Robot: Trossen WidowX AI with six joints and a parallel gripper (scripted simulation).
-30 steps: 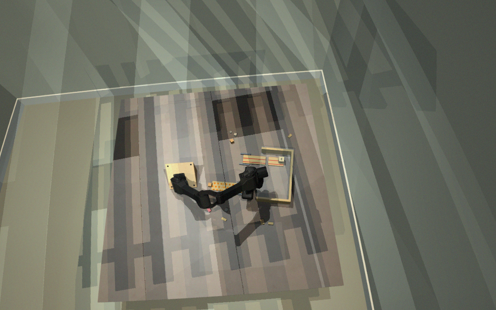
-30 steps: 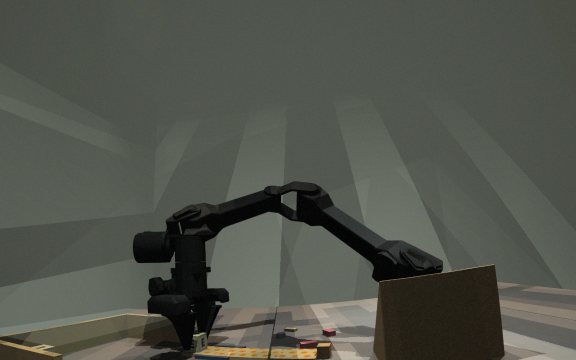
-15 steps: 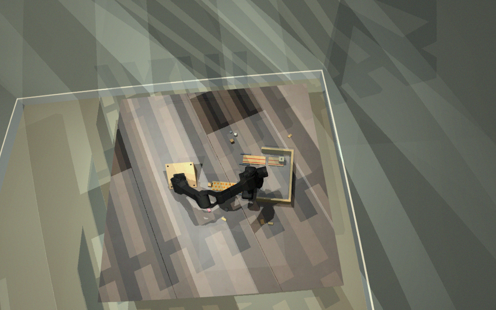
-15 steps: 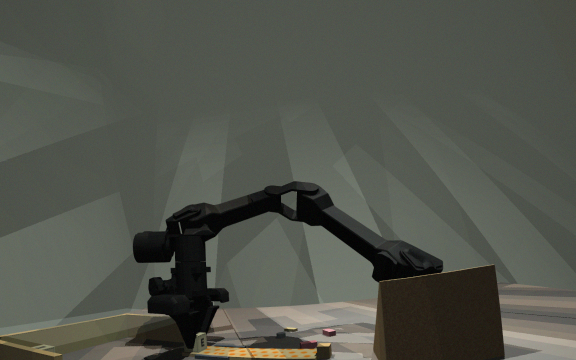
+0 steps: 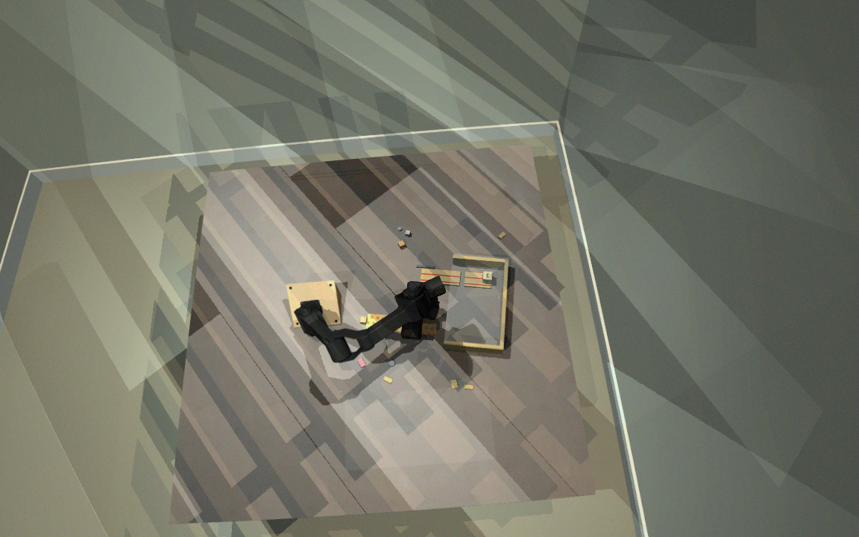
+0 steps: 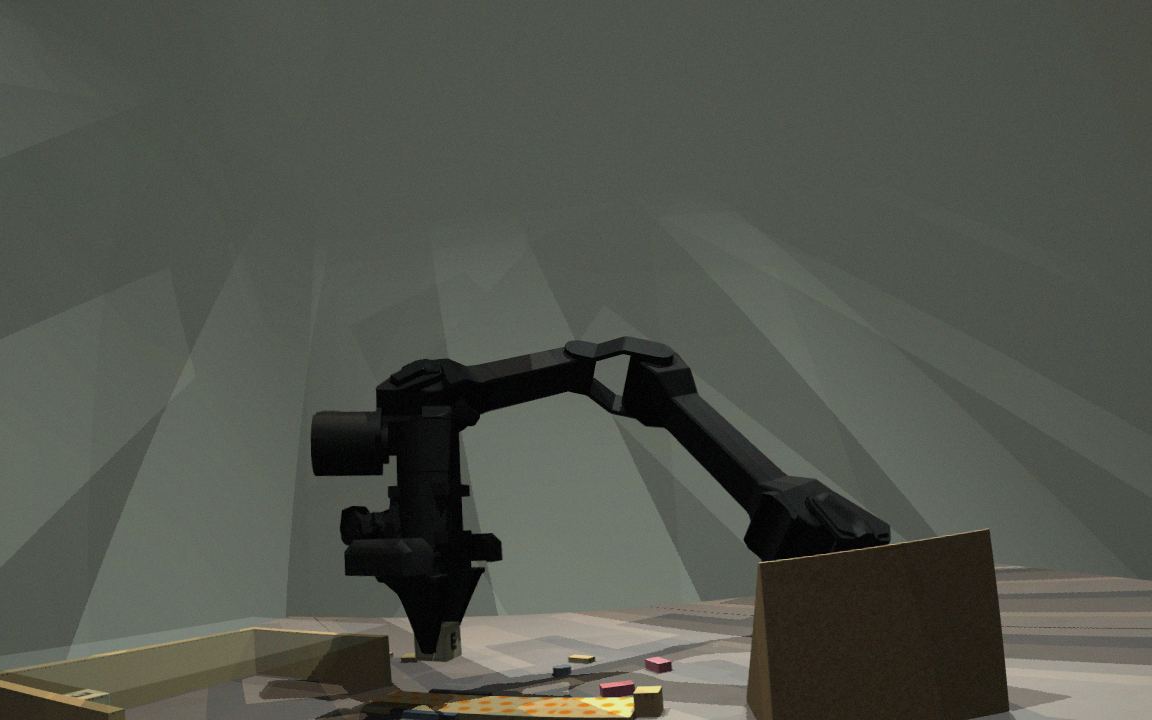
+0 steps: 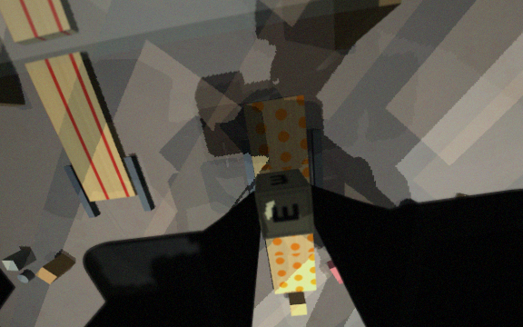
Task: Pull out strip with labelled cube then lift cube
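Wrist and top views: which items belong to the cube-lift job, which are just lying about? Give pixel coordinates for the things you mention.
Job:
- end effector (image 6: 433,646) (image 7: 281,193), shut on the cube
- E-marked cube (image 6: 450,641) (image 7: 286,213), off the strip
- orange-dotted strip (image 6: 544,705) (image 7: 283,124), in one piece

Lying about:
- pink block (image 5: 361,362) (image 7: 336,272)
- small grey cylinder (image 5: 391,363)
- orange-brown block (image 5: 401,244) (image 7: 55,267)

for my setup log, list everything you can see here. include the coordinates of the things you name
labelled cube (image 6: 448,641) (image 7: 285,212): one, grey with black E, gripped above dotted strip
dotted strip (image 5: 378,319) (image 6: 544,705) (image 7: 293,268): one, yellow with orange dots, on floor
striped strip (image 5: 440,276) (image 7: 80,127): two pieces, tan with red lines, gap between
second E cube (image 5: 487,274): one, pale, on farther striped piece
walled frame (image 5: 505,303) (image 6: 320,646): one, tan, around farther piece
guide rails (image 7: 140,183): blue-grey, beside strips, count unclear
small blocks (image 5: 388,379) (image 6: 658,664) (image 7: 53,268): several, mixed colours, scattered
arm (image 5: 385,327) (image 6: 517,371): one, black
gripper (image 6: 435,646) (image 7: 281,193): one, black, shut on cube
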